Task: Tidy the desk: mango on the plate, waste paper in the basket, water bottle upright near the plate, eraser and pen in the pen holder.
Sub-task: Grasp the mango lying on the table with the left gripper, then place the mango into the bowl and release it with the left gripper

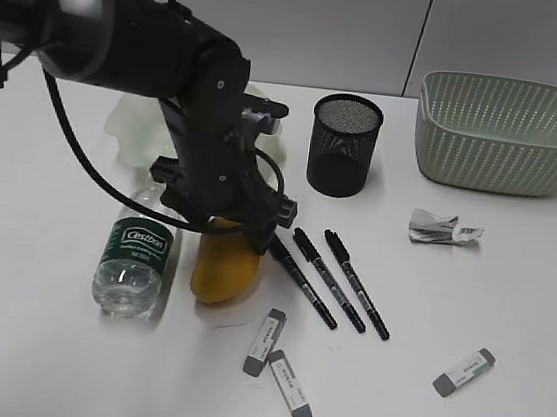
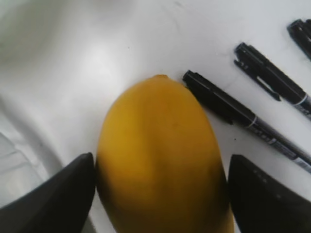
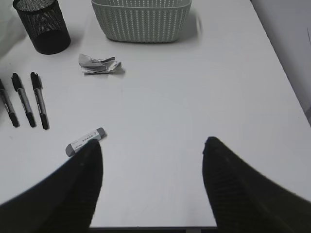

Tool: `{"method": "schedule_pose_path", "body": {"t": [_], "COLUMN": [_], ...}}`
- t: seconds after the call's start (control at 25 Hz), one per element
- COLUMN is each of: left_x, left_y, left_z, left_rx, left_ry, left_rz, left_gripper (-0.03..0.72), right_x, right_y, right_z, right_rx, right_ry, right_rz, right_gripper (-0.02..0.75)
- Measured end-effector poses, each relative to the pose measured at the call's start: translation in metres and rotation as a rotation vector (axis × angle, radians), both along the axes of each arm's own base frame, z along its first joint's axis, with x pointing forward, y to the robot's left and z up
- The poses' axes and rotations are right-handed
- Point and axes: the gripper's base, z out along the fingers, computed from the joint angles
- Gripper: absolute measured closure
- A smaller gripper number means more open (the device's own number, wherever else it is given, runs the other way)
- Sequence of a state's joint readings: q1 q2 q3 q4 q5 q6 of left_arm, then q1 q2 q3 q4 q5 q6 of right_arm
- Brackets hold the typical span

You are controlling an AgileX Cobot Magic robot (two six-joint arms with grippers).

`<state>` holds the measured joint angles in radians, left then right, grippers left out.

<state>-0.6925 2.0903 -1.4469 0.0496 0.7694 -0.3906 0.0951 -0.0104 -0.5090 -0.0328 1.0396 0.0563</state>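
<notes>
The yellow mango (image 1: 221,267) (image 2: 160,145) lies on the desk (image 1: 510,295) beside the water bottle (image 1: 137,258), which is on its side. My left gripper (image 1: 230,235) (image 2: 160,158) is open and straddles the mango; a sliver of desk shows at the right finger. The pale-green plate (image 1: 132,126) is mostly hidden behind the arm. Three black pens (image 1: 329,280) (image 3: 39,99) and three erasers (image 1: 264,342) (image 3: 85,141) lie loose. Waste paper (image 1: 442,228) (image 3: 99,64) sits before the basket (image 1: 503,134) (image 3: 141,19). The pen holder (image 1: 344,144) (image 3: 43,26) stands upright. My right gripper (image 3: 153,145) is open and holds nothing.
The nearest pen (image 2: 228,109) lies almost against the mango's tip. In the right wrist view, the desk's near edge (image 3: 155,227) runs just below the right fingers. A wall backs the desk behind the basket.
</notes>
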Motion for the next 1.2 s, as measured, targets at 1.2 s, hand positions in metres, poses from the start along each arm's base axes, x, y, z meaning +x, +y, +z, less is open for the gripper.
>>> {"method": "schedule_pose_path", "body": {"t": [1.2], "left_x": [0.097], "left_y": [0.077], "left_z": [0.043], "left_rx": [-0.165], "left_ry": [-0.542], "left_rz": [0.078], "left_gripper": [0.037], "right_x": [0.000], "right_y": [0.002], "right_z": [0.000], "right_rx": [0.018], "right_ry": [0.002], "right_rz": [0.012], "right_gripper": [0.227]}}
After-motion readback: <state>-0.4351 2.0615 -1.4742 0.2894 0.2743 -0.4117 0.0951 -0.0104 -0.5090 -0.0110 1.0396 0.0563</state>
